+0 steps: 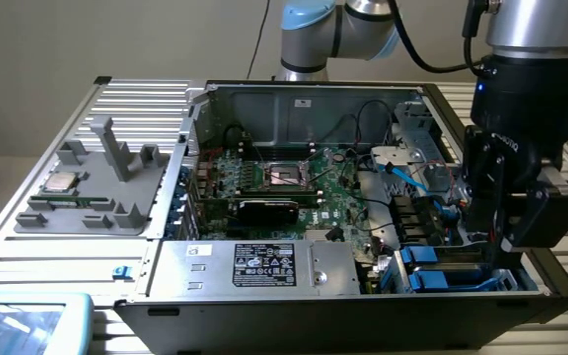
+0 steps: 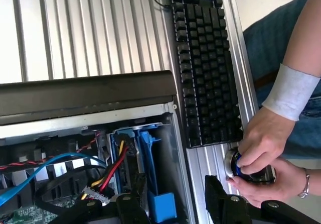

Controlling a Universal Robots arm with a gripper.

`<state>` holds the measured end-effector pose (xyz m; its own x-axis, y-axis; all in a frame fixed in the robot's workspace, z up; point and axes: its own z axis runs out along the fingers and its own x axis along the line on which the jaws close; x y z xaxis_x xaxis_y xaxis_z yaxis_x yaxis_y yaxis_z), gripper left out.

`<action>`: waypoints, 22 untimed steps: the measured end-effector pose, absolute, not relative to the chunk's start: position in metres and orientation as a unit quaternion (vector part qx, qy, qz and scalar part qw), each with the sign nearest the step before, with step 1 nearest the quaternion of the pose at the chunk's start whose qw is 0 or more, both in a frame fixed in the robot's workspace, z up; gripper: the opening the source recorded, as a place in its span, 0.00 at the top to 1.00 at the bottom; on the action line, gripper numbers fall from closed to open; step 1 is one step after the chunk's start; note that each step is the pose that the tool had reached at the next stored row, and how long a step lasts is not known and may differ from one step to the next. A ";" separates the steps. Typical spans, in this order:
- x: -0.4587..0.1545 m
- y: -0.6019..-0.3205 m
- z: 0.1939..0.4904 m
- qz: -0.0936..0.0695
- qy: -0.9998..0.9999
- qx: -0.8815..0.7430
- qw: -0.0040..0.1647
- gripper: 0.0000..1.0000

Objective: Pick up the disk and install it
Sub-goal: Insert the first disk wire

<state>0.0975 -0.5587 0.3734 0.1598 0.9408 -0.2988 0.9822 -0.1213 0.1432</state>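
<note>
While the arm hung over the open computer case (image 1: 313, 325), its gripper (image 1: 506, 240) stood above the drive bay at the corner on the exterior view's right, with the jaws spread wide and nothing held between them. In the wrist view the two black fingers (image 2: 219, 200) were well apart, one on the bay's side and the other toward the ribbed aluminium table (image 2: 90, 28) outside the case wall.

Below and between them the disk (image 2: 149, 151) sat edge-on in the bay, recognisable by its blue carrier rails; its labelled face could not be seen. Red, yellow and blue cables (image 2: 113, 166) ran just beside it toward the motherboard (image 1: 299, 181).

A grey power supply (image 1: 254, 268) with a black label lay along the case's near side. Outside the case, a square CPU chip (image 1: 63, 181) rested on a grey tray (image 1: 97, 211).

Beside the case a black keyboard (image 2: 205, 63) lay on the table. Just past its end, a person's two hands (image 2: 263, 141) closed around a small round silver-and-blue object (image 2: 239, 166), and one wrist wore a white band (image 2: 291, 91).
</note>
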 end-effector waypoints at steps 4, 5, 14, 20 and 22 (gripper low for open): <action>0.098 -0.559 0.373 -0.050 0.663 0.734 0.140 0.42; 0.098 -0.559 0.373 -0.047 0.666 0.731 0.137 0.42; 0.098 -0.563 0.369 -0.041 0.685 0.715 0.136 0.42; 0.098 -0.565 0.369 -0.038 0.702 0.698 0.137 0.42; 0.098 -0.566 0.369 -0.036 0.708 0.691 0.137 0.42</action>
